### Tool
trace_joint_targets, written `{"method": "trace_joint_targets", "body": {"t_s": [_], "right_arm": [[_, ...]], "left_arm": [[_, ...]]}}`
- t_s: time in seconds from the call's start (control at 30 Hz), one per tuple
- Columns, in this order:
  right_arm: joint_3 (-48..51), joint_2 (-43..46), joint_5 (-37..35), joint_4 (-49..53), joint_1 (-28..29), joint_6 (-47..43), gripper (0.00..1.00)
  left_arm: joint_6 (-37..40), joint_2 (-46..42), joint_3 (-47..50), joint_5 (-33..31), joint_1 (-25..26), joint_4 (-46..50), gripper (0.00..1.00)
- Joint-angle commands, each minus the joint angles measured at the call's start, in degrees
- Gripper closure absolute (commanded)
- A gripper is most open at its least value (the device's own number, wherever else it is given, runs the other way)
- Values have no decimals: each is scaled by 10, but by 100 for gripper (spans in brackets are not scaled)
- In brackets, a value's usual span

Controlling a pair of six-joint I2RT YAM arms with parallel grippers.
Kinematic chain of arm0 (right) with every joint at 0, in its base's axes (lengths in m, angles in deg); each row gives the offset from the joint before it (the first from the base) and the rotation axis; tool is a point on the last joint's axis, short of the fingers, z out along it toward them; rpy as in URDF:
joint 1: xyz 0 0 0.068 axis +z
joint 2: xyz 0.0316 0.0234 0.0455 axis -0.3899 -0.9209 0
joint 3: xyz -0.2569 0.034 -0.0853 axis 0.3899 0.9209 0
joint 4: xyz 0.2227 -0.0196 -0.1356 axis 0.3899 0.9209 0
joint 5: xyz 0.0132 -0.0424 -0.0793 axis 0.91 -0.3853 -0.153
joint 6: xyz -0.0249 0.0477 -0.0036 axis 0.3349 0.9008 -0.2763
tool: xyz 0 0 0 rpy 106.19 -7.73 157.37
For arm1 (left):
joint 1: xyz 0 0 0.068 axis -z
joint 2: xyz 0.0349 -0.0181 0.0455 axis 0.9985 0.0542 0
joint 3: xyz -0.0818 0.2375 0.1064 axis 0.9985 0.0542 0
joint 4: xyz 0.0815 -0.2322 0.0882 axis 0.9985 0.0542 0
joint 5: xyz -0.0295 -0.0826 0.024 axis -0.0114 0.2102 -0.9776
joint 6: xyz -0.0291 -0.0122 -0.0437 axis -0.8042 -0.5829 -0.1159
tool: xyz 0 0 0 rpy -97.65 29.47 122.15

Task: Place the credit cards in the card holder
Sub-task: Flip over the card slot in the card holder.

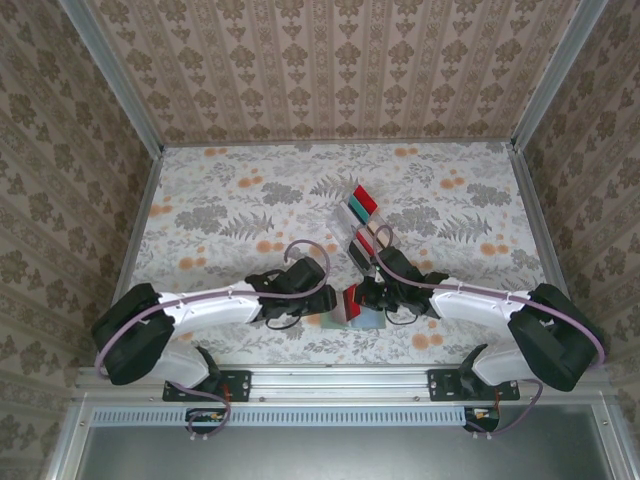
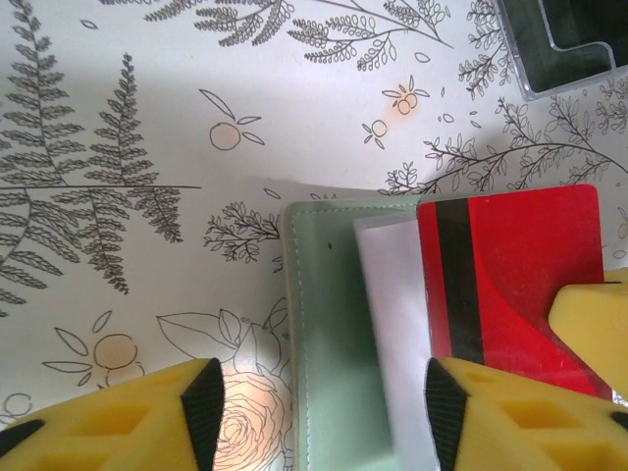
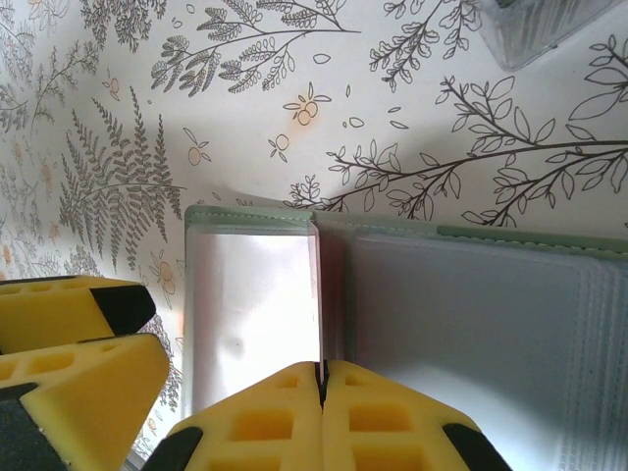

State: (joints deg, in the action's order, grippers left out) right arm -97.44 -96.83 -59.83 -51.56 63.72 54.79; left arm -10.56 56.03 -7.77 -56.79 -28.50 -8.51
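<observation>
Top view: the flat grey-green bifold card holder (image 1: 372, 320) lies open on the flowered table (image 1: 220, 210), near the arm bases.

Left wrist: the left gripper (image 2: 314, 402) is released, its jaws apart above the holder, beside the red plastic credit card (image 2: 520, 265).

Right wrist: the right gripper (image 3: 322, 378) is clenched on this card's edge.

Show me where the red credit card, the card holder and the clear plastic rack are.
red credit card (image 2: 535, 265): left wrist view, red face right of the black stripe.
card holder (image 2: 329, 324): left wrist view, green inner panel beside the stitched edge.
clear plastic rack (image 2: 535, 49): left wrist view, its corner at top right.
</observation>
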Motion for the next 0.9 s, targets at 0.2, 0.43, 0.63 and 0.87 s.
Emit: {"method": "trace_joint_targets", "body": {"t_s": [0.2, 0.43, 0.63, 0.87], "right_arm": [[-5, 1, -4, 6, 3, 6, 94], [-21, 45, -22, 54, 3, -2, 93], [-28, 131, -121, 194, -1, -19, 94], [-11, 164, -145, 243, -11, -27, 94]], "left_arm": [[12, 32, -13, 6, -3, -20, 39], [19, 86, -41, 21, -4, 0, 62], [19, 79, -35, 18, -3, 0, 71], [22, 84, -37, 25, -3, -1, 72]]}}
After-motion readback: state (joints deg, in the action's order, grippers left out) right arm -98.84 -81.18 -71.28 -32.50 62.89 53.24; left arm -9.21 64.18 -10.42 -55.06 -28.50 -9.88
